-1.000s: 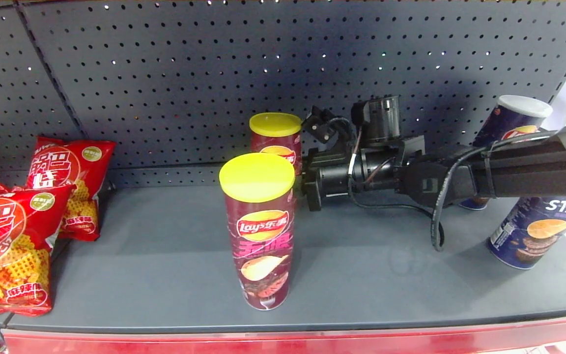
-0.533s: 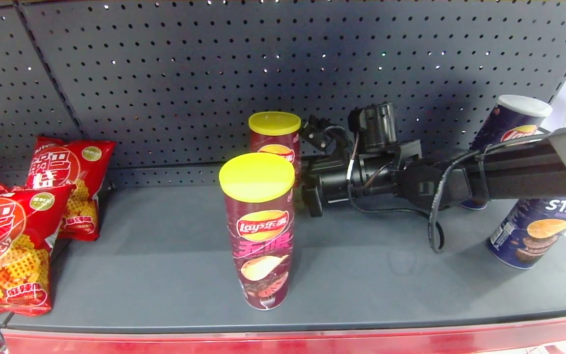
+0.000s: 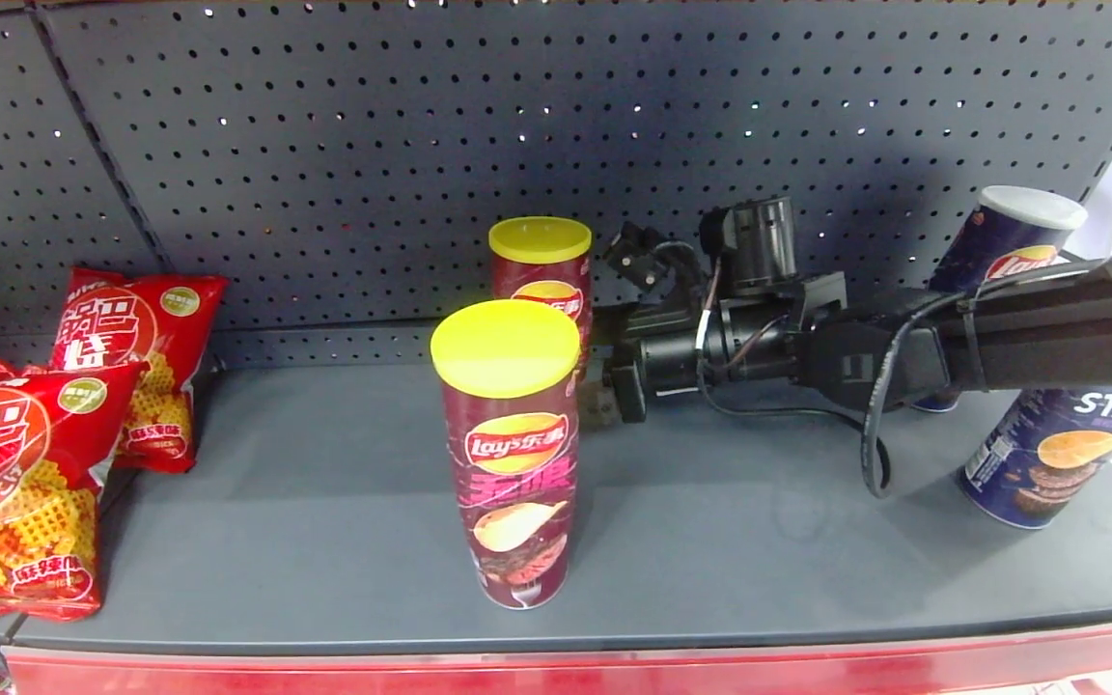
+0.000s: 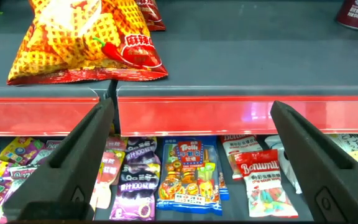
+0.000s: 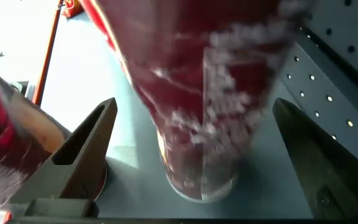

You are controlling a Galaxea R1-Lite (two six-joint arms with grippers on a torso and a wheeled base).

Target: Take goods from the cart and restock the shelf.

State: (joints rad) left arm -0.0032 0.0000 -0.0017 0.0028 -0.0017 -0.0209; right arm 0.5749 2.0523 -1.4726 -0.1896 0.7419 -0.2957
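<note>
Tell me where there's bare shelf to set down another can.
Widest bare patch: the shelf between the red snack bags and the front maroon can. A second patch lies along the front edge between that can and the blue cans. Crowded: behind, where the right gripper flanks the rear maroon can.

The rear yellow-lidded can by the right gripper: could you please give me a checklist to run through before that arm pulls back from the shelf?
1. Rear can upright on the shelf: ok.
2. Right gripper open, fingers clear of the can on both sides: ok in the right wrist view.
3. Front can out of the way back: ok, it stands nearer the shelf edge, apart from the gripper.
4. Room between the right arm and the blue cans: cannot tell, the arm overlaps them in the head view.
5. Left gripper open and empty, below the shelf edge: ok.
</note>
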